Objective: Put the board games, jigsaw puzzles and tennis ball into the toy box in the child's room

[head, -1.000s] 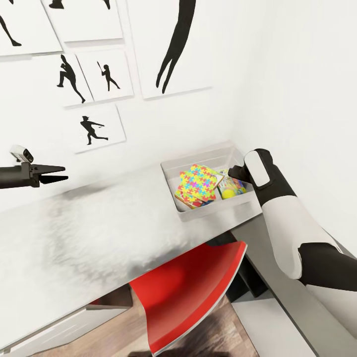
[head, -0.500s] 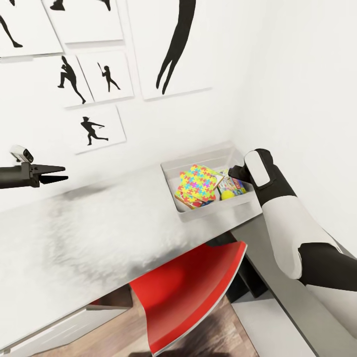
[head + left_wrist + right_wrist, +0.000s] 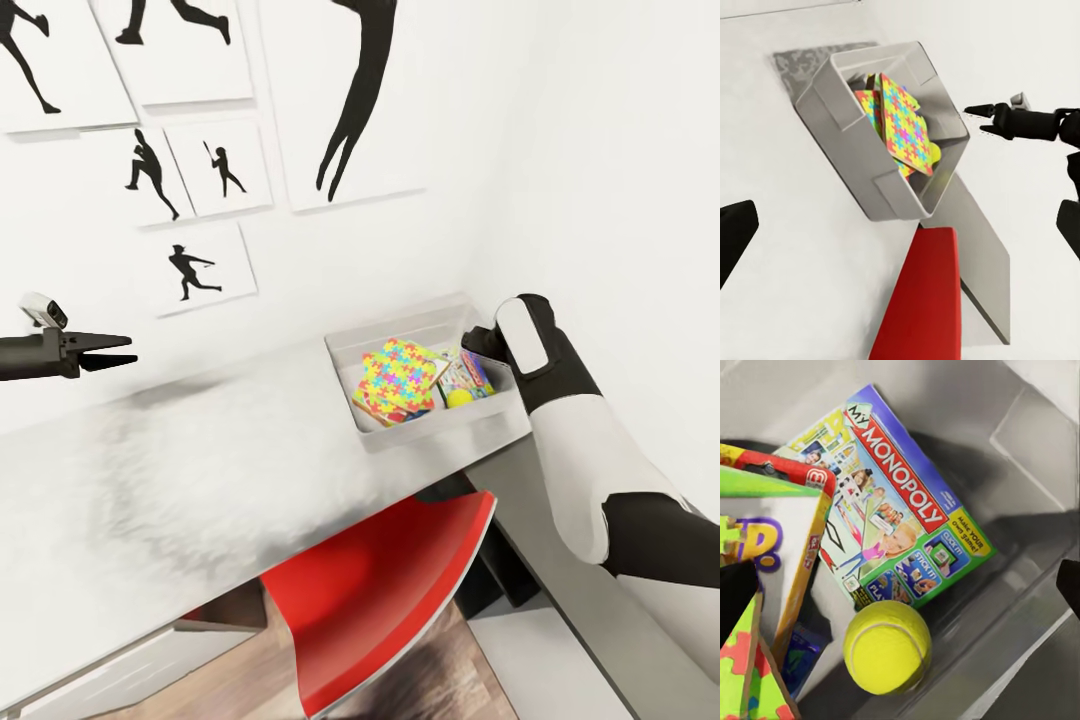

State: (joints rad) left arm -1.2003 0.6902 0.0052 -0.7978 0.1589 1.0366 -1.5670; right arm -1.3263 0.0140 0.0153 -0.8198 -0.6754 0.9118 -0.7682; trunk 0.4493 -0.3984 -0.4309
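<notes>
Basically at the drop-off end of the job: right gripper (image 3: 975,122) over the toy box (image 3: 440,430), fingers spread and empty, left gripper (image 3: 120,352) likewise spread, well off over the table's (image 3: 200,480) left part. Tennis ball (image 3: 459,397), board game (image 3: 475,372) and jigsaw puzzle (image 3: 400,375) lying inside, at the table's right end by the wall. Next, probably: lift straight up clear of the rim, then count games; white tabletop, red chair (image 3: 380,580) under the front edge, silhouette pictures (image 3: 205,265), wood floor (image 3: 250,670).
</notes>
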